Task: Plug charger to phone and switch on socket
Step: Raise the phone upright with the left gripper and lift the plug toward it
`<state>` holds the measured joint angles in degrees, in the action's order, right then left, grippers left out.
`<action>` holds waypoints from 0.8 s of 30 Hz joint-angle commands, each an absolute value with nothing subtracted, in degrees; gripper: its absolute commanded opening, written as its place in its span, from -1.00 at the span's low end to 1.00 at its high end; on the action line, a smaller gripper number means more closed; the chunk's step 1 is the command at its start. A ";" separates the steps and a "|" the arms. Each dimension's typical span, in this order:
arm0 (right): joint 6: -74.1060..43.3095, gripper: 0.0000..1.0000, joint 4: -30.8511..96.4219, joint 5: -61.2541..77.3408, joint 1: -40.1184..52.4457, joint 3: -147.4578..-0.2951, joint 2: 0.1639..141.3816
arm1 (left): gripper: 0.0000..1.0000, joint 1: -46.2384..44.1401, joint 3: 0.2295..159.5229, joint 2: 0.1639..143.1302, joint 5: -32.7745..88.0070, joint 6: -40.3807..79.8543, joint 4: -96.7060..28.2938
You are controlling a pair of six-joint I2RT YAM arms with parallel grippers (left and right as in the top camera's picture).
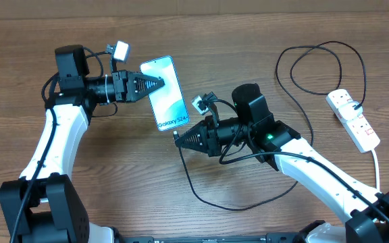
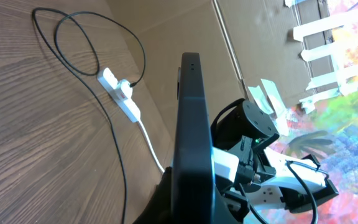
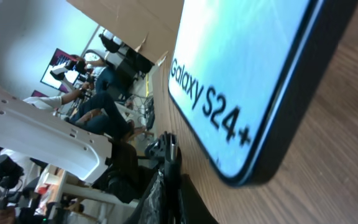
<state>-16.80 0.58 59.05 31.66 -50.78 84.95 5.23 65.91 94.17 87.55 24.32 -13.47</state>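
Left gripper (image 1: 157,82) is clamping shut on the phone (image 1: 167,94) by its long edge, screen facing up, mid-table (image 1: 248,40). Right gripper (image 1: 179,140) is pinching shut on the charger (image 1: 240,208) at its plug end, with the tip just beside the phone's text end; cannot tell if they're touching. The cable is looping along the near side and running back to the socket (image 1: 354,119). The socket is lying far right, well apart from both grippers, with a white plug sitting in it.

charger cable (image 1: 278,69) btw phone (image 1: 164,92), socket (image 1: 354,119)
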 commanded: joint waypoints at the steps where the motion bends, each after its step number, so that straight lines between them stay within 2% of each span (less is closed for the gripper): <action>1: -17.87 -0.92 -0.23 58.52 30.70 -50.57 85.01 | -0.91 5.13 66.37 93.69 90.63 25.34 -13.23; 24: -22.59 -0.92 -0.80 58.59 29.93 -50.57 85.01 | -0.92 4.29 66.37 93.69 90.61 22.46 -12.95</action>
<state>-21.87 -0.01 59.05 30.09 -50.76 84.95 5.23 65.91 94.17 87.88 24.01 -13.26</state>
